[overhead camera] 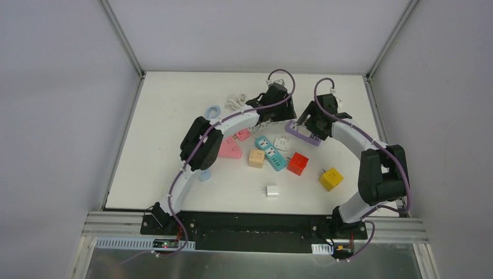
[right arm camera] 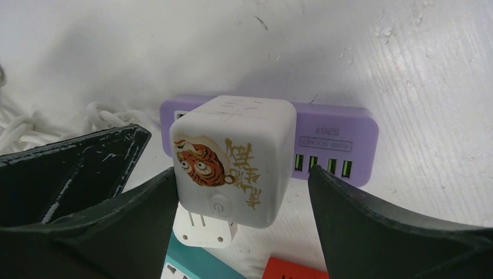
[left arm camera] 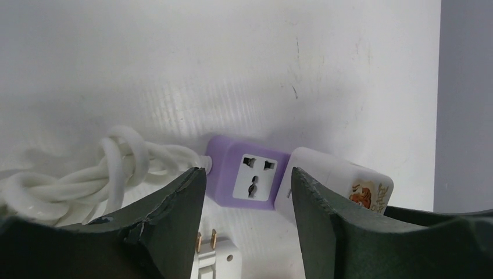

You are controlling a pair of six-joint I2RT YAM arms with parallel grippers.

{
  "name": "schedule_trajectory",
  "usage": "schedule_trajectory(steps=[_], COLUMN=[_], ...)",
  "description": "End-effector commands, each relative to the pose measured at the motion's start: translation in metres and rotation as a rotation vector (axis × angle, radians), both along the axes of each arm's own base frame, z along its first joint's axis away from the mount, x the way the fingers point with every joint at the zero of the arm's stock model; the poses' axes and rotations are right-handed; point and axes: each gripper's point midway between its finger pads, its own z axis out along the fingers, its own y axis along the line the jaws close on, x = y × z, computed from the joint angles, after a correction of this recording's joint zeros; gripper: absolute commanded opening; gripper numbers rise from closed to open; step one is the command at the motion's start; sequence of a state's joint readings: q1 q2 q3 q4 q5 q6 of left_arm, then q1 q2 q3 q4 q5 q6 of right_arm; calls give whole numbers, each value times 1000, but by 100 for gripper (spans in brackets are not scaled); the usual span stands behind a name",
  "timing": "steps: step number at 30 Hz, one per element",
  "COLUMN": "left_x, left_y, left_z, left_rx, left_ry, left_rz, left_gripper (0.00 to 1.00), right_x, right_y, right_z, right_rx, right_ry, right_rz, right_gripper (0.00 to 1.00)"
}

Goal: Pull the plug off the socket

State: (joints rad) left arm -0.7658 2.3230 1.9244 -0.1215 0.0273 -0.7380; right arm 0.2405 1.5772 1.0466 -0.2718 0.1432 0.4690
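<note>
Pale tabletop [overhead camera: 174,116]: tiger-print plug [right arm camera: 232,157] seen seated in purple socket strip [right arm camera: 334,125], not yet pulled. Plug flanked by right gripper [right arm camera: 241,177], jaws apart; strip end straddled by left gripper [left arm camera: 249,174], jaws apart. Grasp and extraction judged outstanding.

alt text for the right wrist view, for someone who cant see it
A white cube plug with a tiger print sits on a purple power strip, between the open dark fingers of the right gripper. Coiled white cable lies at the left on the white table.
</note>
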Motion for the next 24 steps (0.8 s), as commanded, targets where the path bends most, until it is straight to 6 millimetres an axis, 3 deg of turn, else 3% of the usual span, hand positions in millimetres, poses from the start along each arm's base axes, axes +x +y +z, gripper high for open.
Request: schedule_trajectory(steps=[1, 5, 8, 18, 24], left_x=[-2, -7, -10, -31, -44], left_y=[-17, -20, -16, 7, 17], left_z=[-1, -19, -29, -62, -71], left_rx=[-59, -73, -47, 122, 230], left_ry=[59, 123, 164, 261, 263], left_rz=[-37, -29, -11, 39, 22], left_gripper=[56, 56, 55, 46, 43], right_x=[12, 10, 9, 12, 17], right_y=[4, 4, 3, 14, 27], right_z=[4, -2, -1, 20, 47], right_rx=[-15, -26, -34, 15, 130], right_ry=[-13, 7, 6, -24, -88], right_rz=[7, 3, 0, 40, 75], right_gripper=[79, 65, 49, 0, 0])
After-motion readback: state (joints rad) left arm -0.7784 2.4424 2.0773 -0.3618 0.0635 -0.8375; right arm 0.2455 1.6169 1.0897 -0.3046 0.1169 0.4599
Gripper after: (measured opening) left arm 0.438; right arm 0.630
